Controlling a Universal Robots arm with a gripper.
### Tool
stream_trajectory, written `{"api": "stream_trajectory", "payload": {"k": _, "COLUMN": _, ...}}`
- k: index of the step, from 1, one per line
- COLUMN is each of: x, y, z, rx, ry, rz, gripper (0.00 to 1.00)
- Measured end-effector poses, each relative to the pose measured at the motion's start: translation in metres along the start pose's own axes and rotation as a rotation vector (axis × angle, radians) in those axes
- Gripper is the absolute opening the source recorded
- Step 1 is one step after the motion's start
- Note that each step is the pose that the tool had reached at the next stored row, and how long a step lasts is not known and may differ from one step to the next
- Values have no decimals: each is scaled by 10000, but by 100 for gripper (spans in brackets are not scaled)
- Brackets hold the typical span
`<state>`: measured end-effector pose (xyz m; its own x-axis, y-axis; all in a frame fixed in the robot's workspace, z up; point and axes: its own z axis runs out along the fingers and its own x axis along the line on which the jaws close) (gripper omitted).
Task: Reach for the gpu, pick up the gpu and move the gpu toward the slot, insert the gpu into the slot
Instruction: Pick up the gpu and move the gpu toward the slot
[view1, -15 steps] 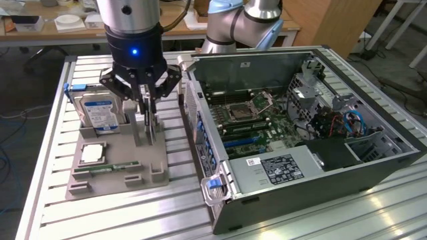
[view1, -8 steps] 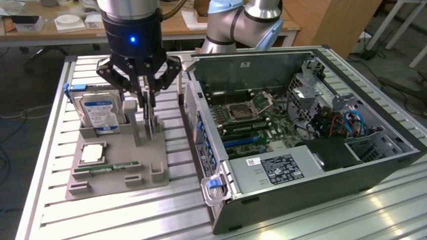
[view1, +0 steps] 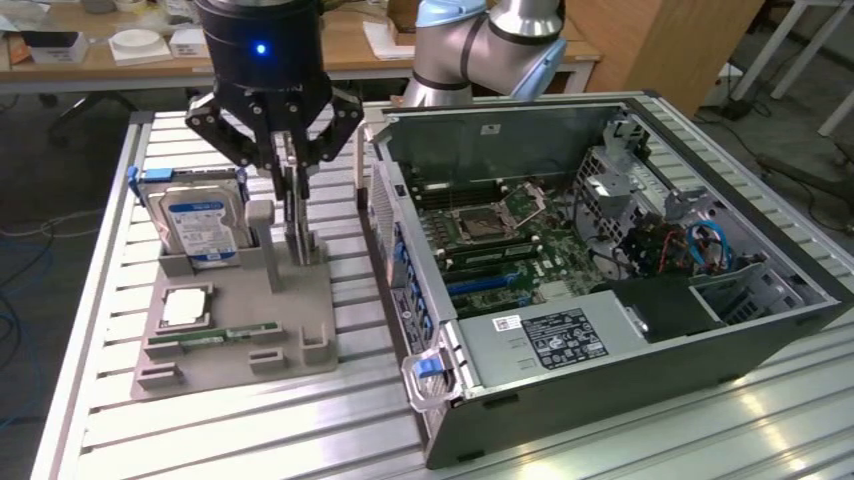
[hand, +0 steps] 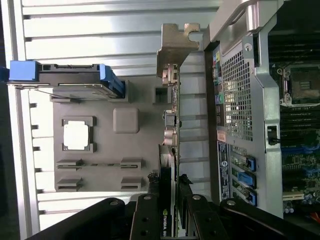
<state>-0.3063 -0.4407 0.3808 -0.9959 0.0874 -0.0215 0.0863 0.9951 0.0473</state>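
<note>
The gpu (view1: 304, 235) stands on edge in the grey holder (view1: 227, 372), a thin dark card seen edge-on. From the wrist the gpu (hand: 173, 145) shows as a narrow strip with its silver bracket (hand: 175, 42) at the far end. My gripper (view1: 296, 195) comes straight down over it, and its black fingers (hand: 196, 216) press the card's two faces, shut on it. The slot (view1: 483, 284) is a blue strip on the green motherboard inside the open computer case, at the exterior view's right; the blue slot (hand: 296, 150) also appears from the wrist.
A hard drive (view1: 198, 225) with blue clips stands in the holder beside the gpu. A processor (view1: 184, 305) lies flat and a green memory stick (view1: 214, 335) stands on edge in it. The case wall (view1: 400, 260) rises close to the holder. The slatted metal table (view1: 641, 440) carries everything.
</note>
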Motion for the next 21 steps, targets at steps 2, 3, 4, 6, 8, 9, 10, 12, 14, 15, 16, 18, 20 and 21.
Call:
{"api": "stream_trajectory", "payload": {"k": 2, "x": -1, "y": 2, "z": -44, "rx": 0, "ry": 0, "rz": 1, "gripper": 26}}
{"api": "stream_trajectory", "payload": {"k": 3, "x": -2, "y": 3, "z": -68, "rx": 0, "ry": 0, "rz": 0, "gripper": 26}}
{"api": "stream_trajectory", "payload": {"k": 4, "x": -2, "y": 4, "z": -93, "rx": 0, "ry": 1, "rz": 0, "gripper": 26}}
{"api": "stream_trajectory", "payload": {"k": 6, "x": -3, "y": 7, "z": -146, "rx": -2, "ry": 1, "rz": 0, "gripper": 26}}
{"api": "stream_trajectory", "payload": {"k": 8, "x": -4, "y": 9, "z": -197, "rx": -3, "ry": 1, "rz": 0, "gripper": 26}}
{"api": "stream_trajectory", "payload": {"k": 9, "x": -5, "y": 10, "z": -222, "rx": -3, "ry": 1, "rz": 0, "gripper": 26}}
{"api": "stream_trajectory", "payload": {"k": 10, "x": -5, "y": 12, "z": -246, "rx": -4, "ry": 0, "rz": 0, "gripper": 26}}
{"api": "stream_trajectory", "payload": {"k": 12, "x": -6, "y": 14, "z": -293, "rx": -3, "ry": 1, "rz": 0, "gripper": 26}}
{"api": "stream_trajectory", "payload": {"k": 14, "x": -7, "y": 15, "z": -328, "rx": -4, "ry": 1, "rz": 0, "gripper": 26}}
{"api": "stream_trajectory", "payload": {"k": 15, "x": -7, "y": 16, "z": -348, "rx": -4, "ry": 1, "rz": 0, "gripper": 26}}
{"api": "stream_trajectory", "payload": {"k": 16, "x": -8, "y": 18, "z": -373, "rx": -4, "ry": 0, "rz": 0, "gripper": 26}}
{"api": "stream_trajectory", "payload": {"k": 18, "x": -9, "y": 20, "z": -418, "rx": -5, "ry": 0, "rz": 0, "gripper": 26}}
{"api": "stream_trajectory", "payload": {"k": 20, "x": -10, "y": 22, "z": -464, "rx": -4, "ry": 1, "rz": 0, "gripper": 26}}
{"api": "stream_trajectory", "payload": {"k": 21, "x": -10, "y": 23, "z": -482, "rx": -4, "ry": 1, "rz": 0, "gripper": 26}}
